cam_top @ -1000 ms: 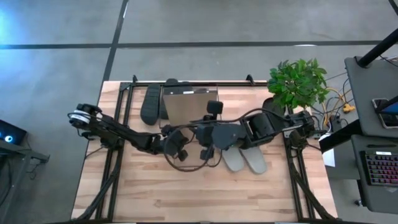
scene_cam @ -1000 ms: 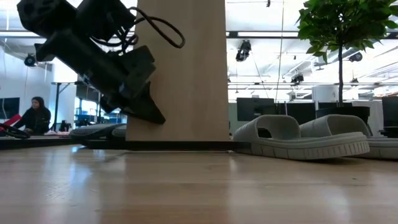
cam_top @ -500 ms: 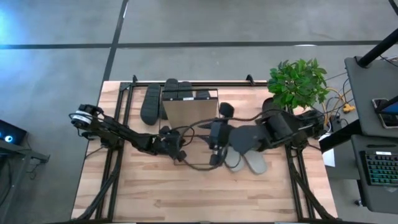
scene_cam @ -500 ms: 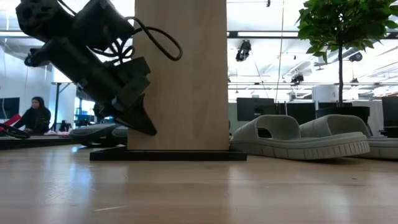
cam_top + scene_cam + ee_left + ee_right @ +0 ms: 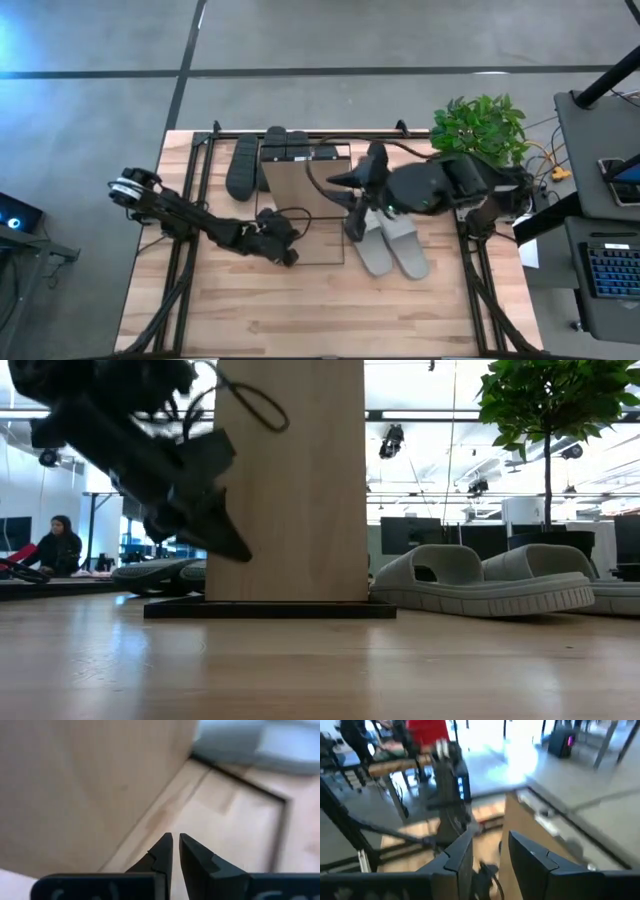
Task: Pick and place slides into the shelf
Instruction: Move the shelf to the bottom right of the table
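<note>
The shelf (image 5: 300, 190) stands on end on the table, its wooden board (image 5: 290, 480) upright and its black frame (image 5: 270, 608) on the tabletop. Two light grey slides (image 5: 392, 245) lie side by side to its right, also in the low view (image 5: 480, 582). Dark slides (image 5: 243, 166) lie left of the shelf and along its far side. My left gripper (image 5: 288, 254) is shut, low at the shelf's near left corner; in its wrist view the tips (image 5: 174, 842) face the board (image 5: 75, 785). My right gripper (image 5: 353, 222) hovers high over the shelf's right edge, open and empty (image 5: 487, 847). My left gripper's shut tips (image 5: 240, 553) slant down close beside the left edge of the shelf's board; I cannot tell whether they touch it.
A potted plant (image 5: 480, 135) stands at the table's far right corner. Black rails (image 5: 185, 250) run along the table's left and right sides. Bare wood (image 5: 330, 310) lies along the near edge. A person (image 5: 58, 545) sits in the room behind.
The shelf has come down from a tilt and now stands with its black frame flat on the table, a little nearer. My right gripper has risen away from it toward the table's far right and has rolled about its own axis.
</note>
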Robot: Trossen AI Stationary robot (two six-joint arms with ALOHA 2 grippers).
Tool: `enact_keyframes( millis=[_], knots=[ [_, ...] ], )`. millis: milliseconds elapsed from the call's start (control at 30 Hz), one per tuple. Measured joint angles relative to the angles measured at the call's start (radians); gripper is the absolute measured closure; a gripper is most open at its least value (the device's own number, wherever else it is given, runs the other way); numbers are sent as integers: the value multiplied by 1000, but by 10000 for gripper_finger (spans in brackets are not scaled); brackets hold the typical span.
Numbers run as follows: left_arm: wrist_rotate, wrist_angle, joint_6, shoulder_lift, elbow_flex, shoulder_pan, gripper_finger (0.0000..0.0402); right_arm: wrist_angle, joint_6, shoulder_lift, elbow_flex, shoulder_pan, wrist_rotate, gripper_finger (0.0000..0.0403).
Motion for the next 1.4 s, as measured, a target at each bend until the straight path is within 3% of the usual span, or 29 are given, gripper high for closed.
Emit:
enact_keyframes(
  millis=[200, 500, 800, 933, 1100, 1400],
  knots=[
    [2, 1, 11, -27, 23, -42, 383, -151, 135, 12, -1, -48, -142, 309],
    [2, -8, 4, 25, 13, -46, 383, -295, 278, 0, 3, -42, -267, 300],
    [3, -6, -72, 142, 13, -47, 383, -342, 385, 0, 2, 49, -245, 294],
    [-22, 12, -95, 184, 16, -54, 383, -384, 514, 4, 2, 102, -167, 292],
    [-5, 19, -35, 189, 18, -56, 383, -440, 696, 5, -6, 173, -75, 292],
    [-1, -1, 95, 150, 15, -55, 383, -441, 993, 3, -118, 282, -58, 293]
  ],
)
